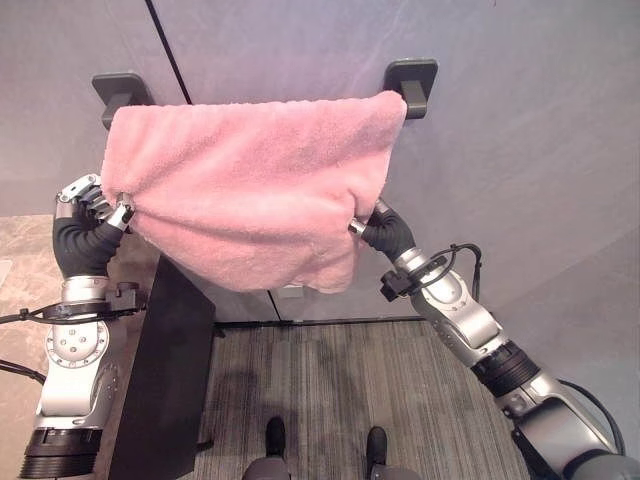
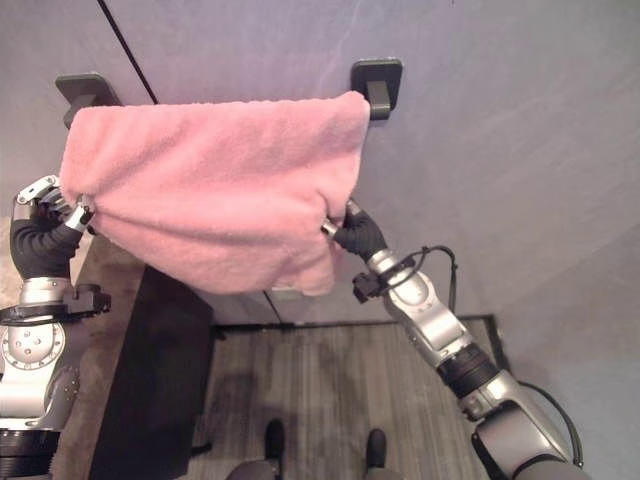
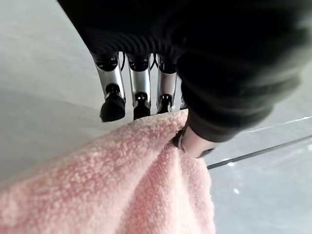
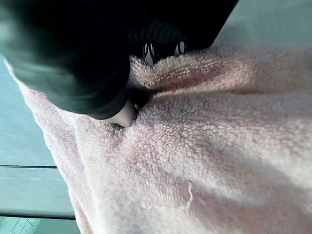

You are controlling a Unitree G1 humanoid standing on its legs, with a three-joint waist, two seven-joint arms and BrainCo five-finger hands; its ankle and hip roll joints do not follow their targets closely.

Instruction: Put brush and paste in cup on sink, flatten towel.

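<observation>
A pink towel (image 1: 250, 180) hangs over a rail on the grey wall, spread between two dark brackets, with its lower part pulled out toward me. My left hand (image 1: 95, 200) is at the towel's left edge; in the left wrist view its fingers (image 3: 113, 105) and thumb (image 3: 195, 141) pinch the cloth (image 3: 122, 185). My right hand (image 1: 378, 222) is at the towel's lower right edge. In the right wrist view its thumb (image 4: 124, 114) presses into a bunched fold of the towel (image 4: 209, 146), and its fingers go in behind that fold.
The two dark brackets (image 1: 122, 92) (image 1: 412, 80) stick out from the wall at the towel's top corners. A black cabinet side (image 1: 165, 380) with a brownish top (image 2: 105, 260) stands at lower left. Striped grey carpet (image 1: 330, 390) lies below the towel.
</observation>
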